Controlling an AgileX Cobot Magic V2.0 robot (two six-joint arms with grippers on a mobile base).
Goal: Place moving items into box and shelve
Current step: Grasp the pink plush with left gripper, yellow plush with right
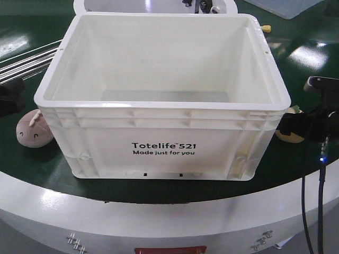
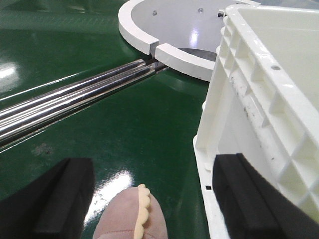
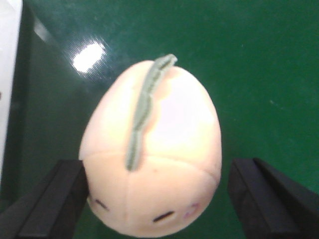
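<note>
Large white ribbed plastic crate [image 1: 159, 143] on glossy green bench [image 1: 47, 169], pinkish-brown round plush toy [image 1: 33, 132] beside its left wall, left gripper [image 2: 154, 199] jaws open astride it, yellow-orange plush toy with green leaf [image 3: 149, 164] at crate's right, between open right gripper [image 3: 159, 199] jaws

Front view: set high on the robot's front and tilted down at the green table [image 1: 47, 169]; the white box [image 1: 164, 143] fills most of the frame, its printed side toward the lens.
Left wrist view: low over the table, facing forward between the fingers of the left pincer [image 2: 152, 164]; very near the box's side wall, with the pink toy [image 2: 127, 219] at the bottom edge.
Right wrist view: close above the yellow toy [image 3: 154, 164], looking down between the fingers of the right pincer [image 3: 157, 167].
Shared, front and left wrist: the box's left wall, the pink toy, the metal rods [image 1: 26, 58].
Shared, front and right wrist: the yellow toy, only partly seen at the box's right in the front view.
</note>
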